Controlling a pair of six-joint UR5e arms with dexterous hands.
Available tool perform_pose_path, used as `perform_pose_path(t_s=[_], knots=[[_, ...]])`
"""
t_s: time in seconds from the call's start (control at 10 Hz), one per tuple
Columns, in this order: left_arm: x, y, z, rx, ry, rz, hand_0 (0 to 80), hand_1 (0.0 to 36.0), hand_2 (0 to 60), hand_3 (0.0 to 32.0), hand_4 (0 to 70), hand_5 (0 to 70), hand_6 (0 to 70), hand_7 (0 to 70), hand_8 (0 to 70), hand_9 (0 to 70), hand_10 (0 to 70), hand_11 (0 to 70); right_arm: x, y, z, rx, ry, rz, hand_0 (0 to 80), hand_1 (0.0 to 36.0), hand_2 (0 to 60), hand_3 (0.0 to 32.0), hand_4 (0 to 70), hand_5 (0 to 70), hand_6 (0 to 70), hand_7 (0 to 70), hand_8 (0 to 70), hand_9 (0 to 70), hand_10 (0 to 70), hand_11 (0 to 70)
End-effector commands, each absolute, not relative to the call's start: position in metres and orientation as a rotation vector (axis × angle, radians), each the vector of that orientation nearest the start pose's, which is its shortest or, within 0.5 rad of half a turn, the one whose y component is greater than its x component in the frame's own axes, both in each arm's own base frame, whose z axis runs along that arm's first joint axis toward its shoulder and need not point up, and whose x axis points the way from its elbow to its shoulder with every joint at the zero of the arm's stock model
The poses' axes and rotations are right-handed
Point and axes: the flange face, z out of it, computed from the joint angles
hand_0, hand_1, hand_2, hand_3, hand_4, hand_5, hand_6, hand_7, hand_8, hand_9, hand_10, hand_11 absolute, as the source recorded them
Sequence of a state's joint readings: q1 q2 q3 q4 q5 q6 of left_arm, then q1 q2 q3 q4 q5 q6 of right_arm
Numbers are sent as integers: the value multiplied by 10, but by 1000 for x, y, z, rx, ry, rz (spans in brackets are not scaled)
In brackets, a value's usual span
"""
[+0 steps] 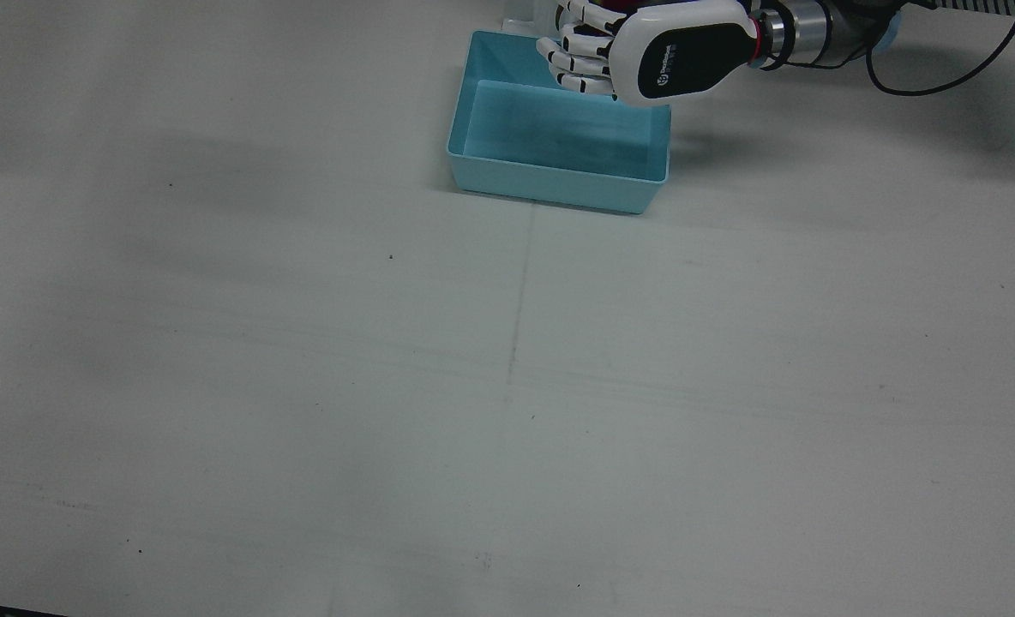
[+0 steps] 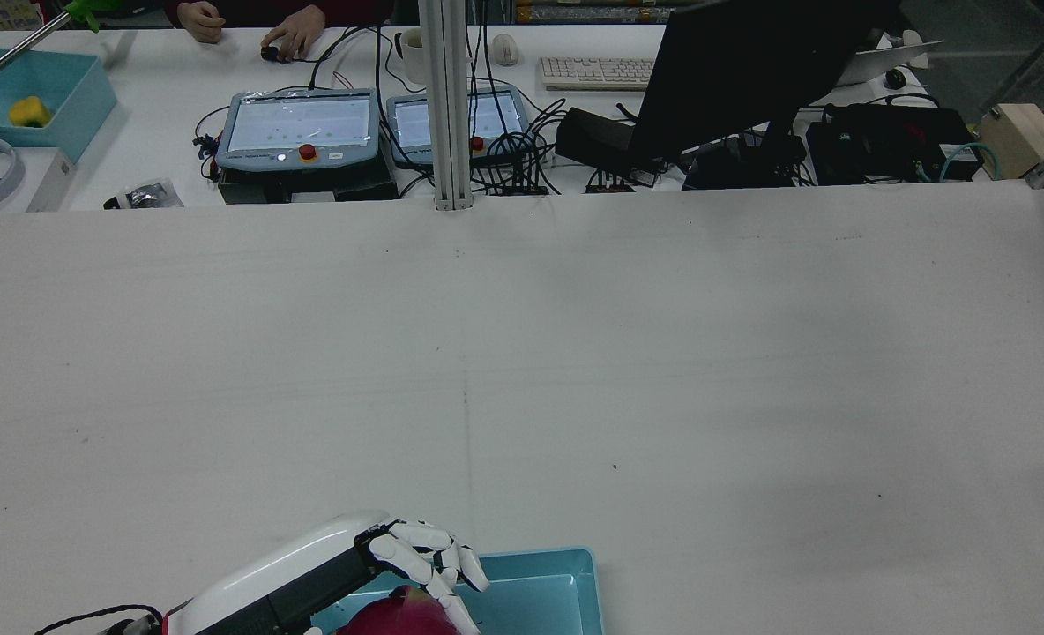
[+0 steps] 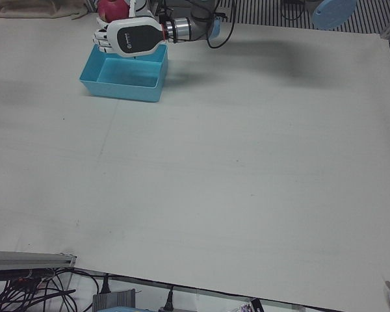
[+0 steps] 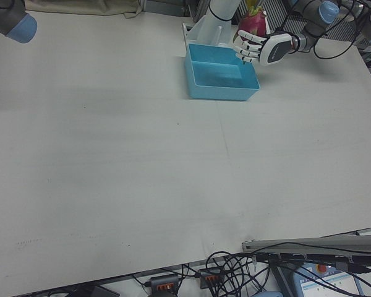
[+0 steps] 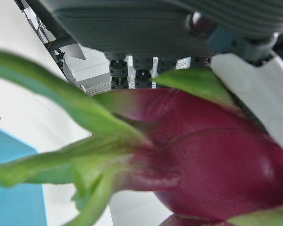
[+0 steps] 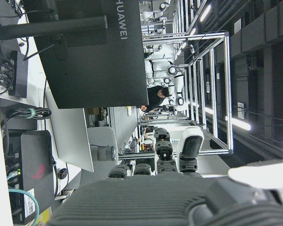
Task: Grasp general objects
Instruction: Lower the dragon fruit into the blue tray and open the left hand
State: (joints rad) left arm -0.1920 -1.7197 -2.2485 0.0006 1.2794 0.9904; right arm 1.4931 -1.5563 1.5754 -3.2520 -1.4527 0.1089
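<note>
Magenta dragon fruit (image 4: 252, 23) in left hand (image 4: 260, 48), above blue bin (image 4: 221, 80)

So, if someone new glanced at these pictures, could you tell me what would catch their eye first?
Probably the left robot hand, white and black, closed around a magenta dragon fruit with green scales, at the robot's edge of the table. It is held over the rim of a light blue bin that looks empty. The rest of the white table is bare, so this corner draws all the attention.
</note>
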Motion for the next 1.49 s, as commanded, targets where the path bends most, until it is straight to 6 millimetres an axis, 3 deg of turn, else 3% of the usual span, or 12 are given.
perform_pose_path(t_s=[0.0,0.1,0.2,0.3,0.4,0.5,0.6,1.0,1.19,1.29,1.39], knots=[[441,-243,280,-349,2428,-688,562,49,0,0,700,186,270,512,240,183,239,341,107,-497,689,58,2050,-2242,0,0,0,0,0,0,0,0,0,0,0,0],[446,-243,268,-351,2422,-683,553,57,0,0,700,150,220,446,189,114,199,283,107,-497,689,58,2050,-2242,0,0,0,0,0,0,0,0,0,0,0,0],[448,-243,261,-353,2425,-683,542,81,0,0,700,85,127,320,89,50,121,175,107,-497,689,59,2051,-2243,0,0,0,0,0,0,0,0,0,0,0,0],[450,-243,255,-351,2417,-683,518,90,0,0,544,25,49,256,20,37,48,70,107,-497,689,58,2050,-2242,0,0,0,0,0,0,0,0,0,0,0,0],[451,-244,249,-345,2407,-684,500,96,0,0,278,0,0,184,0,22,16,29,107,-497,689,58,2050,-2242,0,0,0,0,0,0,0,0,0,0,0,0],[451,-244,249,-346,2405,-685,491,88,0,0,162,0,0,181,0,22,3,12,107,-497,689,58,2050,-2242,0,0,0,0,0,0,0,0,0,0,0,0],[452,-245,250,-344,2404,-687,482,82,0,0,108,0,0,189,0,23,0,3,107,-497,689,58,2050,-2242,0,0,0,0,0,0,0,0,0,0,0,0],[454,-246,253,-340,2395,-688,483,88,0,0,54,0,0,176,0,21,0,6,107,-497,689,58,2050,-2242,0,0,0,0,0,0,0,0,0,0,0,0],[445,-261,258,-326,2387,-721,475,75,0,0,9,0,0,160,0,18,0,0,107,-497,689,58,2050,-2242,0,0,0,0,0,0,0,0,0,0,0,0],[430,-293,273,-259,2317,-791,474,71,0,0,5,0,0,160,0,18,0,0,107,-497,689,59,2051,-2243,0,0,0,0,0,0,0,0,0,0,0,0],[408,-343,290,-171,2314,-874,478,82,0,0,29,0,0,162,0,18,0,1,107,-497,689,59,2051,-2243,0,0,0,0,0,0,0,0,0,0,0,0]])
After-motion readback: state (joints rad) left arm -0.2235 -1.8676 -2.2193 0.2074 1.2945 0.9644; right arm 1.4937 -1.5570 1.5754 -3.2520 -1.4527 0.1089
